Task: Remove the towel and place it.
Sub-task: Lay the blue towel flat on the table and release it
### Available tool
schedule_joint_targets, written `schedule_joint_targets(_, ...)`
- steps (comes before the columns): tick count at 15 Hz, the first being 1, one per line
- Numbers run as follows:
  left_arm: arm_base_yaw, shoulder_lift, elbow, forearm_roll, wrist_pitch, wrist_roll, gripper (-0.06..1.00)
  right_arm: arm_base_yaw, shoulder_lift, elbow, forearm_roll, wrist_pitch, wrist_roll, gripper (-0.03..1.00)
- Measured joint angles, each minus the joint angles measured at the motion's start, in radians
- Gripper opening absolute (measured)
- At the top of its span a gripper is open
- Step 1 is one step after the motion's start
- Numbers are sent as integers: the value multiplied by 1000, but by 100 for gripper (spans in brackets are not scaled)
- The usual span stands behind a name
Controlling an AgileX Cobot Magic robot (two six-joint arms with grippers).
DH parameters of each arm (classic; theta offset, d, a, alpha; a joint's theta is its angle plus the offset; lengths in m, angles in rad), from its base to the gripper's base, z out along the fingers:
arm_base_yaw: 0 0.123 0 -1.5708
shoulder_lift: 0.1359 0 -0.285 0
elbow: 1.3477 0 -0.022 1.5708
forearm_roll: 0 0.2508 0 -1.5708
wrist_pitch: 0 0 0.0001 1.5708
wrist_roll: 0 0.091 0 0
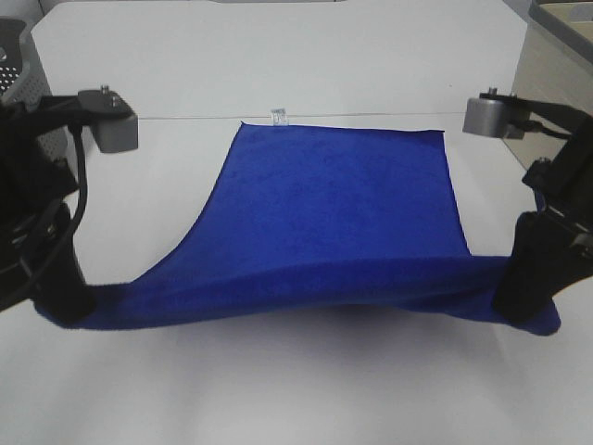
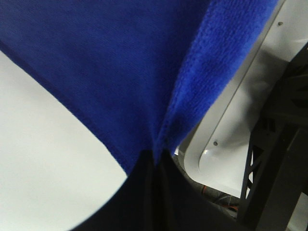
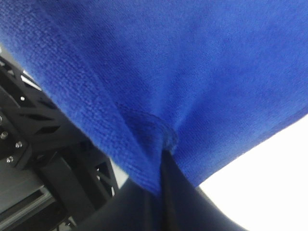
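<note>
Bright, diffuse overhead light is washing out the white counter [image 1: 278,389], leaving it nearly featureless. Towel [image 1: 334,213] is casting a soft shadow under its lifted near edge. Wrist views: left hand [image 2: 158,159] and right hand [image 3: 164,159] are rendering as blurred black silhouettes; towel nap is showing slightly soft.

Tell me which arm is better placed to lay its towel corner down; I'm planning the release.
Right, probably. Both are shut on near corners of the towel, but the right gripper holds its corner nearly in line with that side edge; the left gripper holds its far outward.
</note>
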State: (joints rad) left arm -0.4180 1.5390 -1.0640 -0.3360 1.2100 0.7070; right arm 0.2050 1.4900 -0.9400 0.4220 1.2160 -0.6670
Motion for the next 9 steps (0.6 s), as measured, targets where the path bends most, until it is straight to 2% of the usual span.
schedule_joint_targets(2,-36,-13,89,-30,0,4,0,0,-13,51,2,-1,1,2)
schedule_joint_targets(9,-144,-13,163,-84,-1,4,0,0,-54,169,-8,-3,2,2)
